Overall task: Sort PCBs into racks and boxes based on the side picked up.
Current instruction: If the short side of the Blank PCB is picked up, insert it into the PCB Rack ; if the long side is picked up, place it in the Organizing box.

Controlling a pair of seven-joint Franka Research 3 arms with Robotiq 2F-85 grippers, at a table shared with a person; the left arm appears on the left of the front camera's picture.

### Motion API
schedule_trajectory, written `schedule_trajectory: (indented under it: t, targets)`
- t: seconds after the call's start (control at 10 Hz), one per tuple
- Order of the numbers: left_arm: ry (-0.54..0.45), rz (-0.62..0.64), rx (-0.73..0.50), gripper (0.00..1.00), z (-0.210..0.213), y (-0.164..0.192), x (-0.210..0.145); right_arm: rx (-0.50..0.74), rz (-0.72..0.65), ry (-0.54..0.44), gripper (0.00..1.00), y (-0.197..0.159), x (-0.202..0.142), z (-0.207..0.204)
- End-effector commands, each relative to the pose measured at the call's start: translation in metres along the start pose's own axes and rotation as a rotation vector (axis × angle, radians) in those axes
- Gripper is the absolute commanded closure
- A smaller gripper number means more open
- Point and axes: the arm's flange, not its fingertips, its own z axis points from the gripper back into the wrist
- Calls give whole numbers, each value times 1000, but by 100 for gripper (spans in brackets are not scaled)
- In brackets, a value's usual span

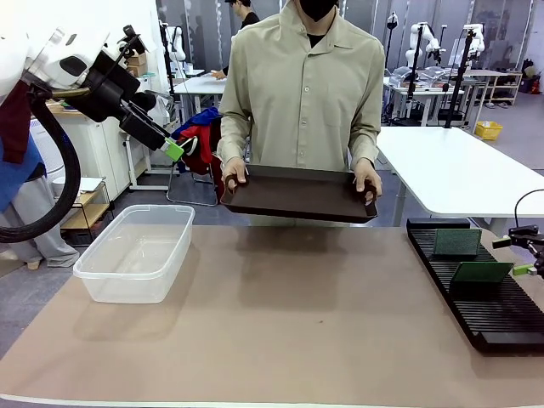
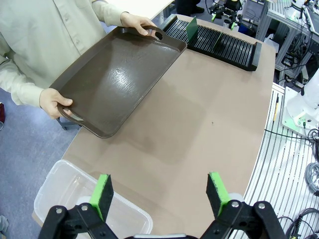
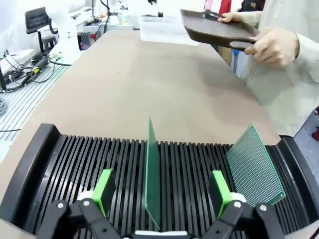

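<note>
My right gripper point(image 3: 160, 191) hung with its jaws released around a PCB point(image 3: 152, 174) standing upright in the rack point(image 3: 75, 164), low in the right wrist frame, the pads clear of the board on both sides. A second PCB point(image 3: 254, 167) leaned in the slots at lower right. In the front frame the rack point(image 1: 489, 327) lay at the right edge. My left gripper point(image 2: 160, 196) hovered, jaws apart and empty, over the box point(image 2: 55, 191) at lower left. At upper centre the person's hands point(image 1: 234, 176) held a tray point(image 1: 297, 194) above the table point(image 1: 289, 340).
</note>
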Motion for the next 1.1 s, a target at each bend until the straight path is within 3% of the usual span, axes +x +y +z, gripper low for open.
schedule_trajectory:
  t: [0.0, 0.1, 0.2, 0.7, 1.0]
  targets:
    - [2, 2, -6, 0, 0, -1, -1, -41, -69, 85, 0, 14, 29, -11]
    - [2, 2, -6, 0, 0, -1, -1, -64, -78, 114, 0, 16, 36, -12]
    - [2, 2, -6, 0, 0, -1, -1, -22, -20, 27, 0, 2, 13, 1]
    - [2, 2, -6, 0, 0, -1, -1, -31, -38, 41, 0, 5, 13, -2]
    - [2, 2, -6, 0, 0, -1, -1, -106, -61, 97, 0, 29, 65, -13]
